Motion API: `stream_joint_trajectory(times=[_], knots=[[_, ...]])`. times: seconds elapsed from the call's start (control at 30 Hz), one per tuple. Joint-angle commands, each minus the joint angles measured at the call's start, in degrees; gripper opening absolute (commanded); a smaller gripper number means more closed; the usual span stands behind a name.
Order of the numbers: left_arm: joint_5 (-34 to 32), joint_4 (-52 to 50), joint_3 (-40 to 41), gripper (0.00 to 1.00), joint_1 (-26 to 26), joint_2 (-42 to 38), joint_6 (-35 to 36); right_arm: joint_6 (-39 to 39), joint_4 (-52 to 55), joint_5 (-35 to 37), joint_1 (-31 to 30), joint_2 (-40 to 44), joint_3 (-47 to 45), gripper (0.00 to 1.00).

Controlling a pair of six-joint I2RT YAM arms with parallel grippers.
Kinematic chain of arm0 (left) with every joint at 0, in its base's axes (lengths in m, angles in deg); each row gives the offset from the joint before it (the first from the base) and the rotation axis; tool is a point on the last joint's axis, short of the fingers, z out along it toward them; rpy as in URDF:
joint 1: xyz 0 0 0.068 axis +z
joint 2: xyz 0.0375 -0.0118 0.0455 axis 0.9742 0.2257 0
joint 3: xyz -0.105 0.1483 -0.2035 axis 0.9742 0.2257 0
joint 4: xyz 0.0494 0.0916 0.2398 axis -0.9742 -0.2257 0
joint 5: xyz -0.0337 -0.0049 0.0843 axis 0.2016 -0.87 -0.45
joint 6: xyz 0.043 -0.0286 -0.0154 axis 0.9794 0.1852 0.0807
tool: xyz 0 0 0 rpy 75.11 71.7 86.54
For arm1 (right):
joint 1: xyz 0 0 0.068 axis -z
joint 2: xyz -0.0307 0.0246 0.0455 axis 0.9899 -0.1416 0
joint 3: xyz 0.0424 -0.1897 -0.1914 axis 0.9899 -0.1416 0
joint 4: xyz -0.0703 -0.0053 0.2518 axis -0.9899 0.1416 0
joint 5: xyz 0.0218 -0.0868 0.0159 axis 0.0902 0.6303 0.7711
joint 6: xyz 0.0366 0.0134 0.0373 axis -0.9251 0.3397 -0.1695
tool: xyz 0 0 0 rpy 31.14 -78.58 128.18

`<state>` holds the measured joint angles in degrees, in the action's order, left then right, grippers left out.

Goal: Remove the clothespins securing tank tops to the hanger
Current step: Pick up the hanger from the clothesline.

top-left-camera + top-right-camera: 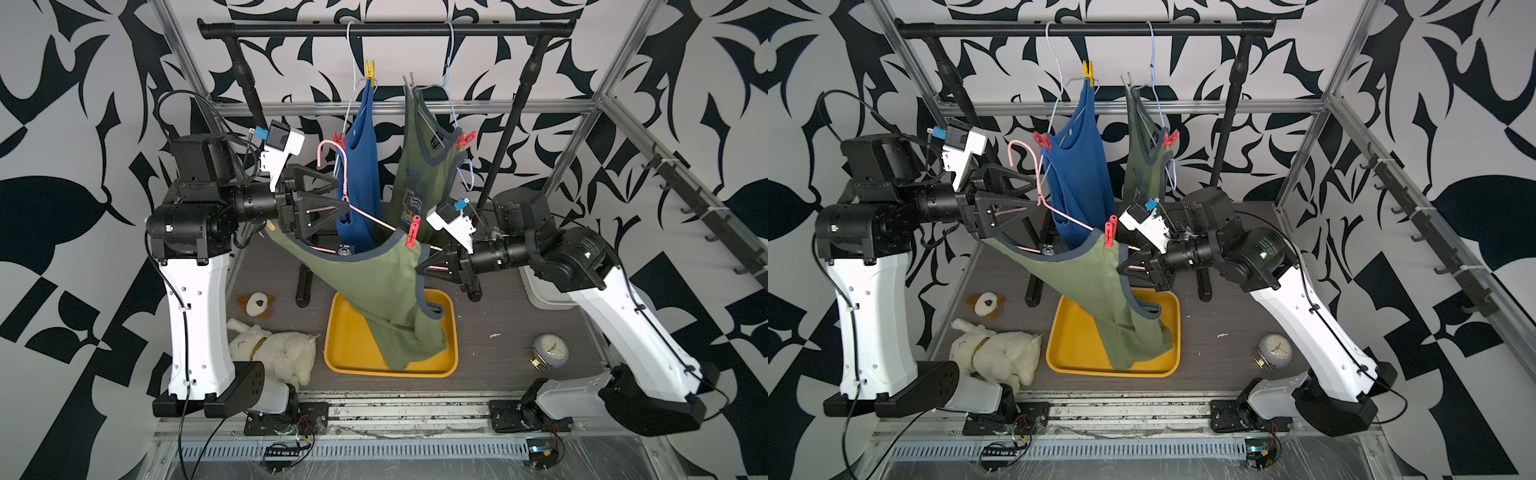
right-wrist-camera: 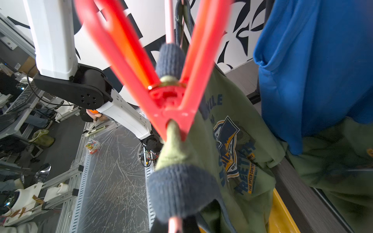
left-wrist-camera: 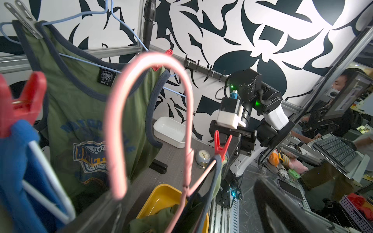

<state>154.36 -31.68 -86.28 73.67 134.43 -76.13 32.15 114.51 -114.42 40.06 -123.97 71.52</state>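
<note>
Closest to a lens, a coral clothespin point(image 2: 171, 100) is pinching the olive tank top point(image 1: 365, 282) onto the pink hanger point(image 3: 116, 141). We are seeing the left gripper point(image 1: 343, 193) gaping at that hanger's left end, the right gripper point(image 1: 422, 268) clenching its right end; no peg is looking removed yet. Behind, the second olive top point(image 3: 70, 96) is showing "1973" and "BASIC".

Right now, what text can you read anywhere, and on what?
"1973": chest print of the hanging green tank top.
"BASIC T…": same print, rest blurred.
"THE SPEED CONTR…": print on the clipped green tank top, cut off.
Neck label and clock: too small to read.
</note>
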Motion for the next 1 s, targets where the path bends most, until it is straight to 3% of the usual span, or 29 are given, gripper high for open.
stream_joint_trajectory(times=[0.0,0.13,0.33,0.4,0.57,0.63,0.87,0.9,0.97], knots=[[3.6,3.1,-0.3,0.94,-0.1,0.3,-2.5,1.4,-5.8,-2.1,-0.7,0.2,2.9,0.00],[4.1,3.5,0.5,0.87,-0.1,0.1,-3.0,1.5,-6.8,-2.1,-0.7,0.1,2.7,0.00],[4.6,3.9,2.7,0.65,-0.1,-0.6,-3.0,0.8,-9.5,-3.4,-0.8,-0.1,2.2,0.00],[4.9,3.8,3.0,0.52,-0.1,-0.9,-3.1,0.8,-9.8,-3.4,-0.8,-0.3,2.3,0.00],[5.1,4.0,3.4,0.29,-0.1,-1.2,-3.6,0.9,-10.0,-3.5,-0.9,-1.0,2.2,0.00],[5.3,4.4,3.4,0.26,-0.1,-1.2,-4.1,0.9,-10.1,-3.6,-1.0,-1.2,2.2,0.00],[4.0,5.8,4.1,0.00,-0.1,-1.7,-6.2,1.4,-10.3,-3.0,-0.9,-1.3,2.2,0.00],[2.9,5.8,4.4,0.00,-0.1,-1.9,-6.2,1.4,-10.5,-2.5,-0.9,-1.3,2.1,0.00],[0.5,4.4,4.8,0.00,-0.1,-2.1,-4.8,1.5,-10.8,-1.6,-1.0,-1.2,1.7,0.13]])
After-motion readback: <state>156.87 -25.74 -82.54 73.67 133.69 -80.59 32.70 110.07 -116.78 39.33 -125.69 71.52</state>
